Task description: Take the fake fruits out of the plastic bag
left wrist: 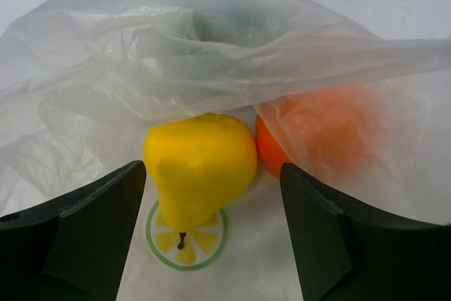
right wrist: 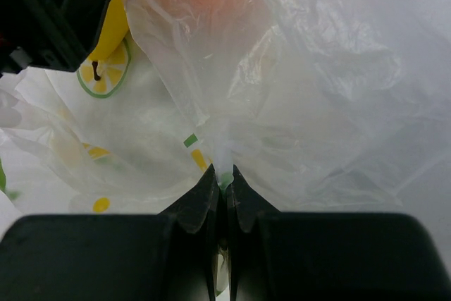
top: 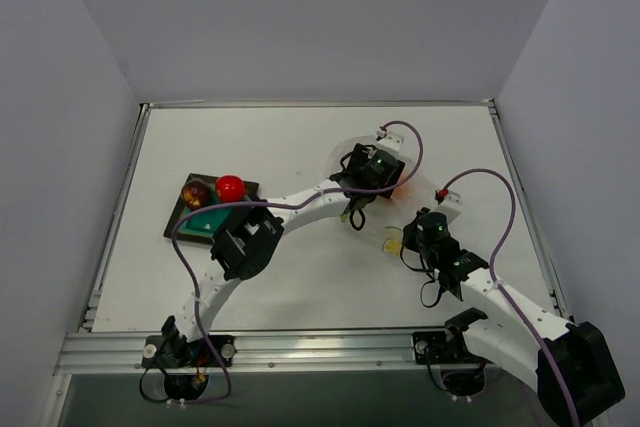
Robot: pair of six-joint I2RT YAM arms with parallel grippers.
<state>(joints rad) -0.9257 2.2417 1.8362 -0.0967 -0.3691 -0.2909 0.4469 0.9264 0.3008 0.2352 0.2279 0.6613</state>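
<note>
Yellow pear [left wrist: 201,163] sits inside the plastic bag [left wrist: 211,54], right of centre on the table [top: 320,147], between the wide-open fingers of the left gripper [left wrist: 213,195], beside what looks like an orange fruit [left wrist: 324,132] veiled by film, as the right gripper [right wrist: 223,177] pinches the bag's film tight.

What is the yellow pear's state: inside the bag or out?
Inside: the yellow pear rests on the plastic bag's printed lower film, upper film drawn back from it.

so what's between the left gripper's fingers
In the left wrist view, the yellow pear-shaped plastic fruit lies between the fingers of the open left gripper, on the clear printed plastic bag.
</note>
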